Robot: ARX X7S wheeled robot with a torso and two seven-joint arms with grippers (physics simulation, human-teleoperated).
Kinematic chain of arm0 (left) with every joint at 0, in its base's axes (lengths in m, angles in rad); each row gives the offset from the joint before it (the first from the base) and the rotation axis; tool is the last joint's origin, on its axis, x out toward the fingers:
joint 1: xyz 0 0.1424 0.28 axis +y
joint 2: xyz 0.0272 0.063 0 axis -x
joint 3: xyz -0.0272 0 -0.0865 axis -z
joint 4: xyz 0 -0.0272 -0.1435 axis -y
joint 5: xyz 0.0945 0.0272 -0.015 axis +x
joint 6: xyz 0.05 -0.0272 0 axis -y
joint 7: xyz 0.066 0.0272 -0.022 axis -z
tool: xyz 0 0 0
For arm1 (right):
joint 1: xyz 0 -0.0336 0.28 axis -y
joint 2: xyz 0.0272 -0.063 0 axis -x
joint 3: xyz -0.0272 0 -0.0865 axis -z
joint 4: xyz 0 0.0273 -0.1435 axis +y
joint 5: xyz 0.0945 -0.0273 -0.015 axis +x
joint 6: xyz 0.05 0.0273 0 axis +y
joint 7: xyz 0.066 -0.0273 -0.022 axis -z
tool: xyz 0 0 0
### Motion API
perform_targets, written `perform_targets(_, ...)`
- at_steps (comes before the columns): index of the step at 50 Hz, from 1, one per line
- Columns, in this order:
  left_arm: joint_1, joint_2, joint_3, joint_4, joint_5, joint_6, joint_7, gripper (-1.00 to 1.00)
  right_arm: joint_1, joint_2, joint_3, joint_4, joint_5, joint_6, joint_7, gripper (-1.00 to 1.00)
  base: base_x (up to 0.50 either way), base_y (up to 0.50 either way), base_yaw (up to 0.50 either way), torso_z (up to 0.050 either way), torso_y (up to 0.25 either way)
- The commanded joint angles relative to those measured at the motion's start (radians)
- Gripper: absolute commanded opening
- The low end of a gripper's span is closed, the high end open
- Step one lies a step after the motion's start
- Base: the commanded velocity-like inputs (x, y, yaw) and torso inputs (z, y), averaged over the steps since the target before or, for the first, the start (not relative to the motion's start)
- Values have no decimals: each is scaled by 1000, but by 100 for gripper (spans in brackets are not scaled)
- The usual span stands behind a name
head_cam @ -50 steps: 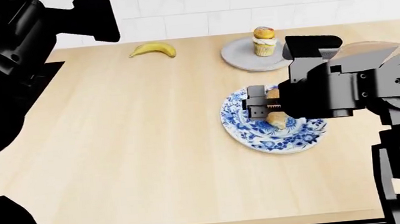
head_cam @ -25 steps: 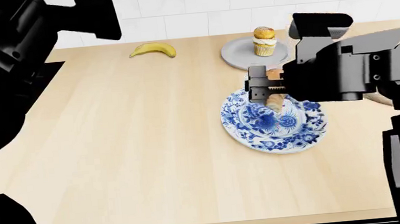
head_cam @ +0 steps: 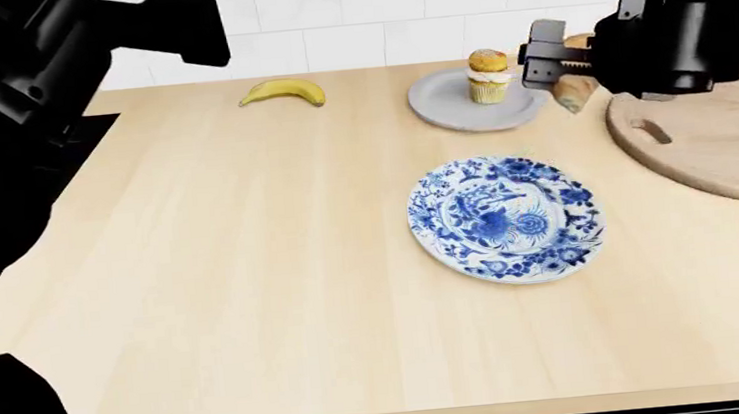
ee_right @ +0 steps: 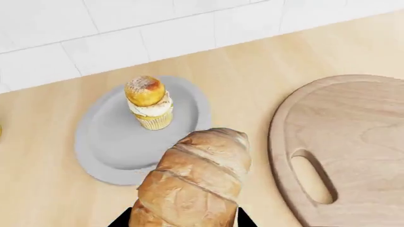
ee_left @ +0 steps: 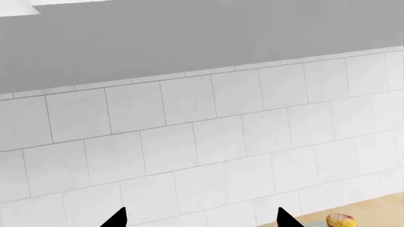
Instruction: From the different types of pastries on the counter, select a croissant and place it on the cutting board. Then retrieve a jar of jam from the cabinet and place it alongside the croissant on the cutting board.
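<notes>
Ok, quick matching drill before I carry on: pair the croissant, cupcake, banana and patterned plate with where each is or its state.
Things:
1. croissant
2. cupcake
3. banana
4. blue-and-white plate

States:
A. bare, nothing on it
B. lying on the counter near the back wall
C. held in the right gripper
D. standing on the grey plate

Pairs: 1-C, 2-D, 3-B, 4-A

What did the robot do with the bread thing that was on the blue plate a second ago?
The right gripper lifted the croissant off the blue-and-white plate and carried it up and away toward the cutting board; it is held in the air beside the grey plate. The cupcake, banana and both plates stayed put.
</notes>
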Motion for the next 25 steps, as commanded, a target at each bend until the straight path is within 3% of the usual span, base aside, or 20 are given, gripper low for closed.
perform_targets(1, -15, 3, -9, 15, -20, -32, -17, 100, 104, -15, -140, 300, -225, -175, -206, -100, 0, 0, 0, 0, 0)
perform_targets(9, -1, -9, 28, -31, 9, 42, 8, 100, 145, -29, -182, 468, -295, -255, -265, -100, 0, 0, 0, 0, 0)
perform_targets(25, 2, -10, 27, -24, -2, 41, -2, 100, 141, 20, -170, 508, -347, -300, -268, -100, 0, 0, 0, 0, 0)
